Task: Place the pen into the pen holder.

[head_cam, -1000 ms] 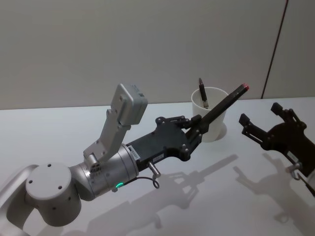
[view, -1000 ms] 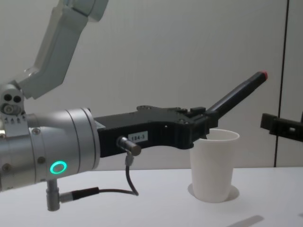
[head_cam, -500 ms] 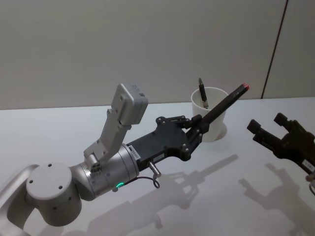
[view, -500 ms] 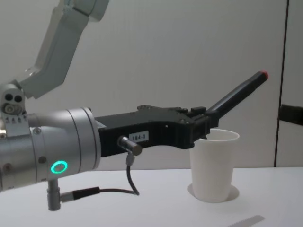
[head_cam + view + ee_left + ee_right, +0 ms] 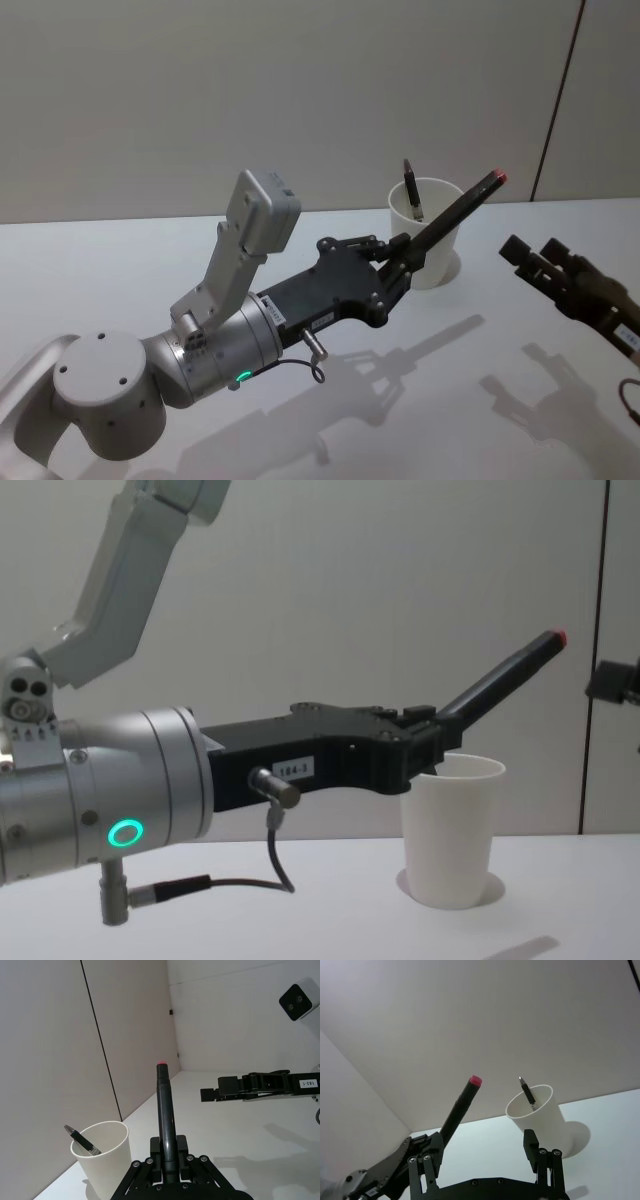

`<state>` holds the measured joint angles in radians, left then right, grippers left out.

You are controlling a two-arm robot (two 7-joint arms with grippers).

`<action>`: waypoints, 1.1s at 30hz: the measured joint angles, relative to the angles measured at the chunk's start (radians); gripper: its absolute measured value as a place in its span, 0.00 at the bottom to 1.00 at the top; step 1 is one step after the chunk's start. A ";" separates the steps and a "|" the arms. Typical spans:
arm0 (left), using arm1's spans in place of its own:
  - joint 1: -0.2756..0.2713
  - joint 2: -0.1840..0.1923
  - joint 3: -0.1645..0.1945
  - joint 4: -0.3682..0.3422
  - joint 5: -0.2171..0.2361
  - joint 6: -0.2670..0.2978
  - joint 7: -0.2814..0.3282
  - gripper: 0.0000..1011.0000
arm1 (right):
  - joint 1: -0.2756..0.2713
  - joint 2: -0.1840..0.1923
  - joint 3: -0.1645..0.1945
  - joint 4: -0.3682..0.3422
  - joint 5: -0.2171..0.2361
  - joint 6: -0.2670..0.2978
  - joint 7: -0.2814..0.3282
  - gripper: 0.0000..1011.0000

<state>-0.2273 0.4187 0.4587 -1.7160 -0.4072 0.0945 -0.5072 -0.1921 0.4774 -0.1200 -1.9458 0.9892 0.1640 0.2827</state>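
Observation:
My left gripper [image 5: 405,250] is shut on a black pen [image 5: 455,210] with a red end. The pen slants up and to the right, passing in front of the pen holder [image 5: 445,262], a white paper cup at the back of the table. From the chest, the pen [image 5: 505,680] rises above the cup [image 5: 450,830], red end highest. A second dark pen [image 5: 412,190] leans inside the cup. My right gripper [image 5: 532,252] hovers to the right of the cup, open and holding nothing; its fingers [image 5: 540,1155] stand wide apart in the right wrist view.
The white tabletop [image 5: 120,270] runs back to a plain wall. A dark vertical seam [image 5: 560,100] marks the wall at the right. My left arm's big silver joints [image 5: 200,350] take up the near left of the table.
My right gripper has drawn back to the right, risen and turned. The left gripper and the pen have stayed where they were.

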 joint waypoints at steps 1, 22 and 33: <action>0.000 0.000 0.000 0.000 0.000 0.000 0.000 0.18 | 0.000 -0.006 -0.003 -0.003 0.019 0.007 -0.005 0.99; 0.000 0.000 0.000 0.000 0.000 0.000 0.000 0.18 | 0.014 -0.086 -0.055 -0.039 0.152 0.045 -0.107 0.99; 0.000 0.000 0.000 0.000 0.000 0.000 0.000 0.18 | 0.025 -0.138 -0.086 -0.045 0.161 0.009 -0.186 0.99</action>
<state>-0.2273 0.4187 0.4586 -1.7160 -0.4072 0.0945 -0.5073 -0.1671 0.3394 -0.2056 -1.9910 1.1506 0.1733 0.0971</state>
